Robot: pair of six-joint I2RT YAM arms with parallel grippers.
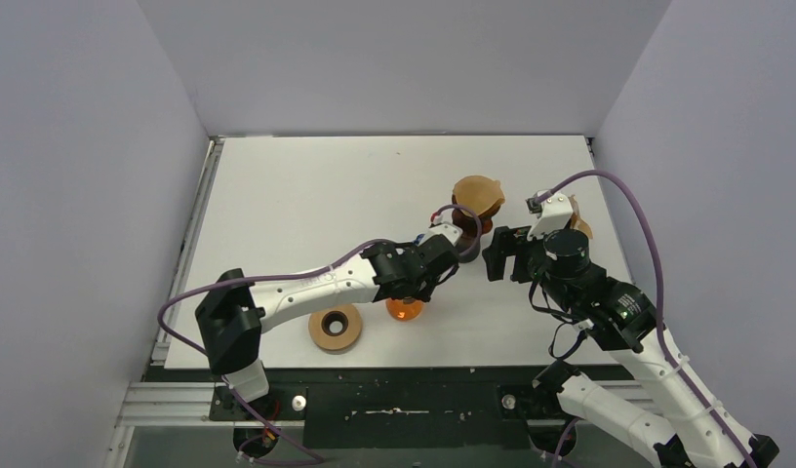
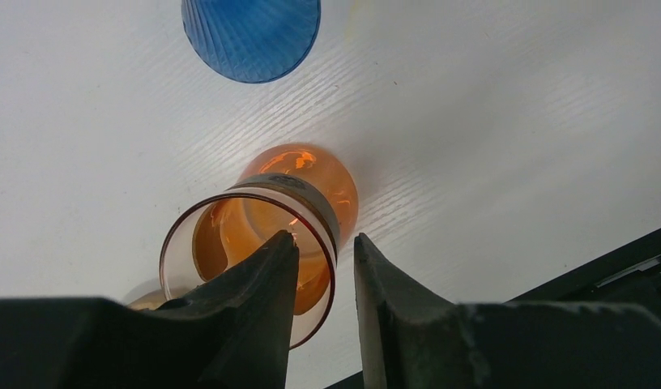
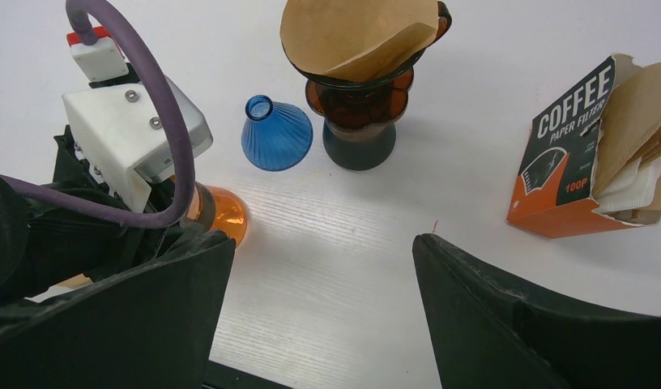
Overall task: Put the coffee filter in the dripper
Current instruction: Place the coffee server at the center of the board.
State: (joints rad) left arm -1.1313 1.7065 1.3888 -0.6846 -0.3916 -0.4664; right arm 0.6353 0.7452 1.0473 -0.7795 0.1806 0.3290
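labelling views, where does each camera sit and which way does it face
top external: above and behind, looking down on the table; both arms show.
left wrist: over the left gripper, looking down at the orange glass, blue funnel beyond; its fingers show.
right wrist: behind the right gripper, facing the filter-lined dripper and filter box; its fingers and the left arm show.
shared: both wrist views hold the orange glass and blue funnel.
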